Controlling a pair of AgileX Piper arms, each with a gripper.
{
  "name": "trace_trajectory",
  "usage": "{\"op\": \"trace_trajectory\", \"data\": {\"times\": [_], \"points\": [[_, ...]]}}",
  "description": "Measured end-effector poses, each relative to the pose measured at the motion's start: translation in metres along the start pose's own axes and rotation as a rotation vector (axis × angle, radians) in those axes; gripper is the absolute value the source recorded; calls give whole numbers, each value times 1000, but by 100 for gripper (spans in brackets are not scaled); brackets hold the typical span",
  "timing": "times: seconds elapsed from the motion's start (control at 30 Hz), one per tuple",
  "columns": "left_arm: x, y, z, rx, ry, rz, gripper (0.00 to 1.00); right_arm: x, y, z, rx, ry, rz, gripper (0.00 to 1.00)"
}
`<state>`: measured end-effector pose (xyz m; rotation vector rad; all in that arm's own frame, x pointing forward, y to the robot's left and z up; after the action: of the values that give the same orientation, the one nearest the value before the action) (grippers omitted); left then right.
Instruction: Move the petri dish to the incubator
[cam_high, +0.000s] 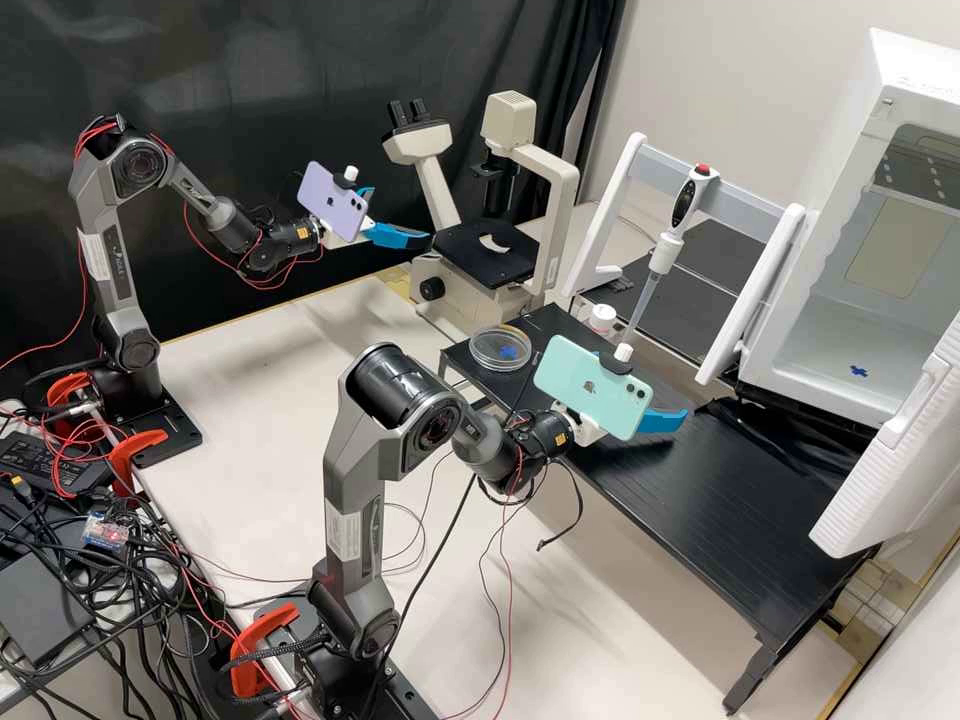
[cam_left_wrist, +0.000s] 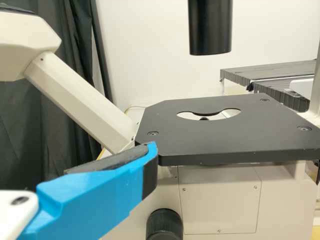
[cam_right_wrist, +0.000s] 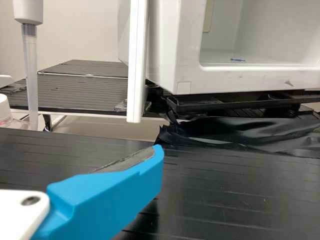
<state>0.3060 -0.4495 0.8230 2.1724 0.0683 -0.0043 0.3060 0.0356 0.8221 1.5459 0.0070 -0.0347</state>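
Observation:
The round clear petri dish (cam_high: 500, 345) lies flat at the left end of the black rack (cam_high: 700, 500), with a blue mark showing through it. The incubator (cam_high: 830, 345) stands open at the right, a blue cross (cam_high: 859, 371) on its floor; the right wrist view also shows the incubator (cam_right_wrist: 175, 80). My left gripper (cam_high: 402, 213), open and empty, is beside the microscope, far behind the dish; its finger shows as the left gripper (cam_left_wrist: 100, 195). Over the rack, right of the dish, is my right gripper (cam_high: 665, 418), open; in its wrist view the right gripper (cam_right_wrist: 110, 195) has a bare pad.
The microscope (cam_high: 480, 250) stands behind the dish. A pipette (cam_high: 672, 235) hangs on a white stand (cam_high: 612, 215) between dish and incubator, near a small white-capped bottle (cam_high: 602, 318). The incubator door (cam_high: 900, 450) swings out at the right. Cables (cam_high: 100, 590) lie at the left.

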Motion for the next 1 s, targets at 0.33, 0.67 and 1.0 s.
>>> {"op": "trace_trajectory", "data": {"times": [0.33, 0.67, 1.0], "points": [[0, 0, 0, 0, 0, 0, 100, -1, 0, 0, 0, -1, -1, 100], [0, 0, 0, 0, 0, 0, 100, -33, 7, -15, 69, 59, 18, 100], [0, 0, 0, 0, 0, 0, 100, -76, -22, -63, 47, 348, -87, 100]]}}
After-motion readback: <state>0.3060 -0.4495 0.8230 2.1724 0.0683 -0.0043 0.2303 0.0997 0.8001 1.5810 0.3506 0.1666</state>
